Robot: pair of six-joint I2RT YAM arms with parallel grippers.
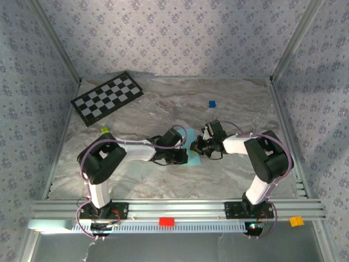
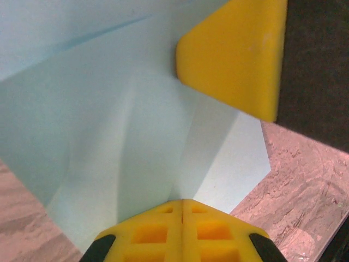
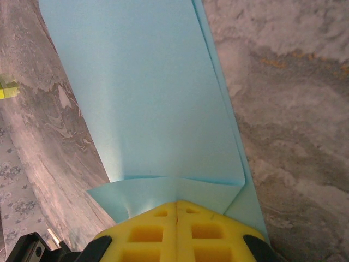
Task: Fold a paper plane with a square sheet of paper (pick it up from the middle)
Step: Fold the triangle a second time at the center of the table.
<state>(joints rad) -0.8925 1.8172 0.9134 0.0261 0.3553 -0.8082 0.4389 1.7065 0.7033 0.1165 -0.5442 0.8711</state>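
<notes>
The square sheet of paper (image 3: 152,98), sky-blue and visibly creased, lies mid-worktop (image 1: 234,109) between the two arms, and both tools have it: the left tool (image 2: 182,215) is clamped shut on one edge, the right tool (image 3: 177,213) pinched shut on a folded-over edge. The step seems to call for even tension, matched heights and aligned edges before pressing; any twist risks a skewed crease or a tear.

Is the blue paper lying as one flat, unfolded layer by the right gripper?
No, at the right gripper the square sheet of paper shows a folded-over flap and a second layer's edge down its right side.
</notes>
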